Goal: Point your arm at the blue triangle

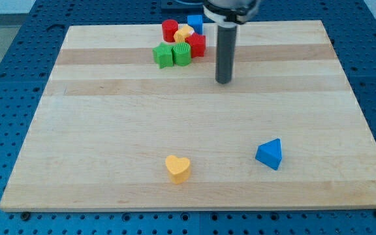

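The blue triangle (269,155) sits alone low on the board (109,130), well apart from my tip (223,81), which carries no gripper.

You are looking at a pale wooden board (194,124) with lengthwise grain bands, lying on a blue perforated bench (5,78). Near the view's bottom, a yellow heart block (177,168) sits alone, and well apart to its right rests the blue triangle (269,154). At the view's top, a tight cluster lies on the board: two green blocks (172,55) side by side in front, a red block (196,44) just right of them, a red cylinder (169,30) behind, a small yellow block (184,33) in the middle, and a blue block (195,23) at the back edge.
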Controlling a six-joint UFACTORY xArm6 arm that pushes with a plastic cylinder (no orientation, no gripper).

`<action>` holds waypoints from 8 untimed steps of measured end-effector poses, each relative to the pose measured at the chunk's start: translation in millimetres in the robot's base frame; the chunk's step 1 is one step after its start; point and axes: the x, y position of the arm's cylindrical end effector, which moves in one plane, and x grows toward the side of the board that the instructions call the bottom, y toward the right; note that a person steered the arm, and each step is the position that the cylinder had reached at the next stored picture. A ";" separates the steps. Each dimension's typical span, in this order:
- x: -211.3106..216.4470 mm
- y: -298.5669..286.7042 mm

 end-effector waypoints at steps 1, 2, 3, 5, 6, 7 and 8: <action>10.4 0.9; 19.2 63.3; 17.7 142.8; 82.2 212.6; 120.4 215.9; 155.8 214.7; 181.0 190.2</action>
